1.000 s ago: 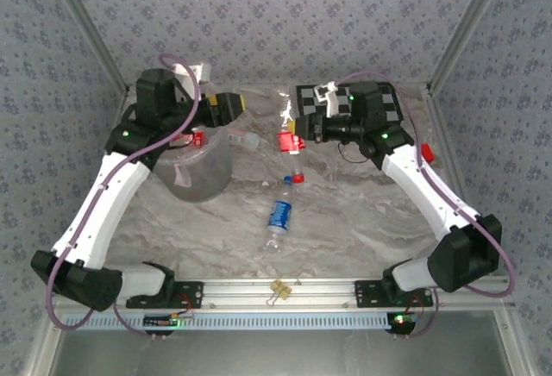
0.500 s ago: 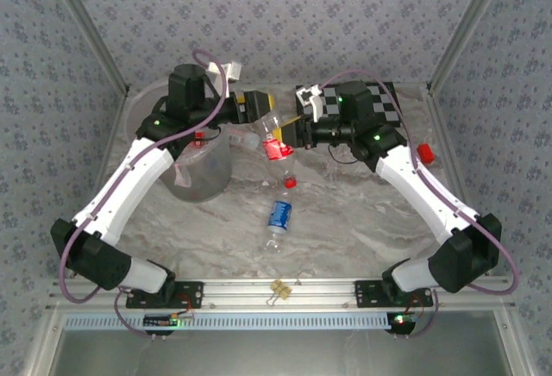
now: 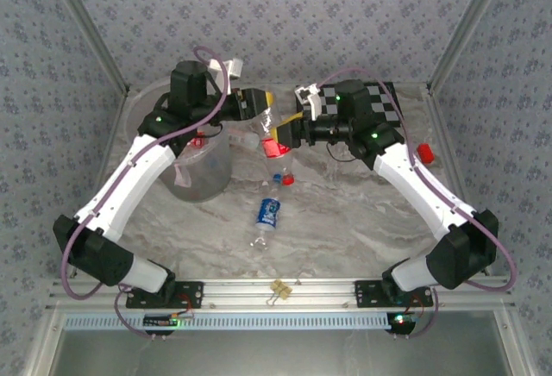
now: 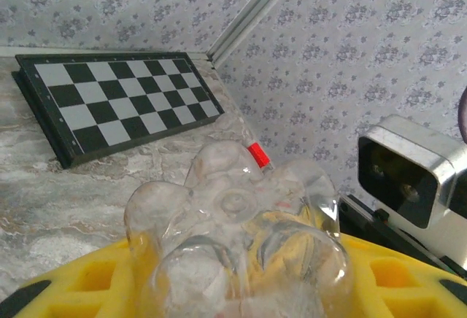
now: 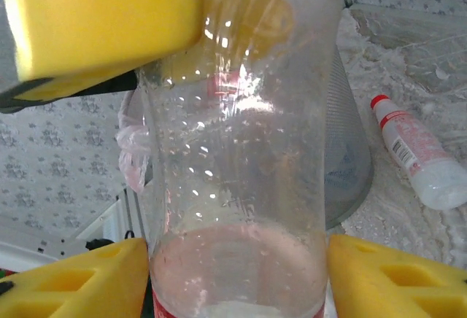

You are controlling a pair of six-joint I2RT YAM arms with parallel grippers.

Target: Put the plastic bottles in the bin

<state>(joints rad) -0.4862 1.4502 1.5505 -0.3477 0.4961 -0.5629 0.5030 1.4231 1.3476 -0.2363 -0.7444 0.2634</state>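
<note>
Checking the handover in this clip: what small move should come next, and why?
Probably the right gripper should back straight off. Its jaws look parted beside the red-label bottle, while the left gripper already clamps the bottle's base, so clearing away frees the bottle to be carried to the bin.

1. A clear plastic bottle runs upright through the middle of the frame, with a red label showing at its lower edge.
2. The right gripper has its yellow fingers spread to either side of the bottle's lower part. They are close to its walls, but contact cannot be told.
3. The left gripper clamps the bottle's upper part. One yellow pad is at top left, and more yellow shows through the plastic.
4. Behind the bottle, the translucent bin stands on the marbled tabletop.
5. A second bottle, with a red cap and a white label, lies just beside the bin on its right.
</note>
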